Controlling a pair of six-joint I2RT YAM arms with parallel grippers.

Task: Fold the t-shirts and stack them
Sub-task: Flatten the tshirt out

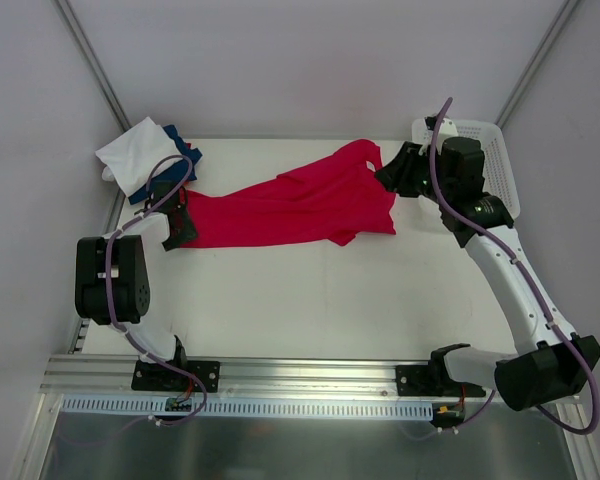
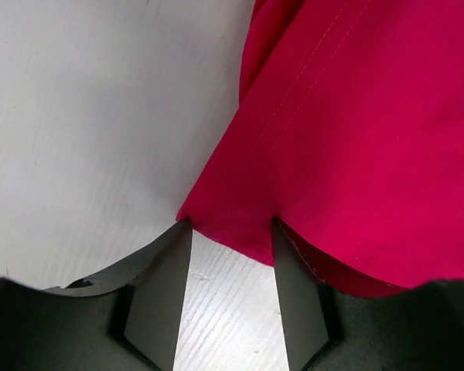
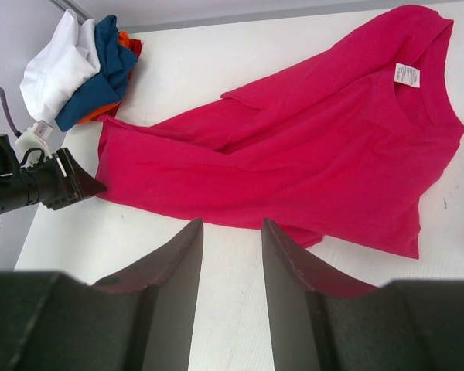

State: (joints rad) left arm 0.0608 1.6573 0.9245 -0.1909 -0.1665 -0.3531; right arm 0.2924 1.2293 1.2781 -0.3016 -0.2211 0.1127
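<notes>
The crimson-red t-shirt [image 1: 300, 205] lies spread slantwise across the table, hem end at the left and collar end at the back right; it also shows in the right wrist view [image 3: 317, 147]. My left gripper [image 1: 183, 228] is open at the shirt's left corner. In the left wrist view the cloth's edge [image 2: 348, 131] lies just between the tips of the gripper [image 2: 230, 228], not clamped. My right gripper [image 1: 385, 172] is open and empty, raised beside the collar end; in its own view [image 3: 232, 224] it looks over the shirt. Folded white [image 1: 140, 155], dark blue [image 1: 187, 155] and orange [image 3: 127, 42] shirts are stacked at the back left.
A white lattice basket [image 1: 495, 165] stands at the back right behind my right arm. Grey walls close in the table on three sides. The left gripper [image 3: 66, 182] shows in the right wrist view at the shirt's hem corner.
</notes>
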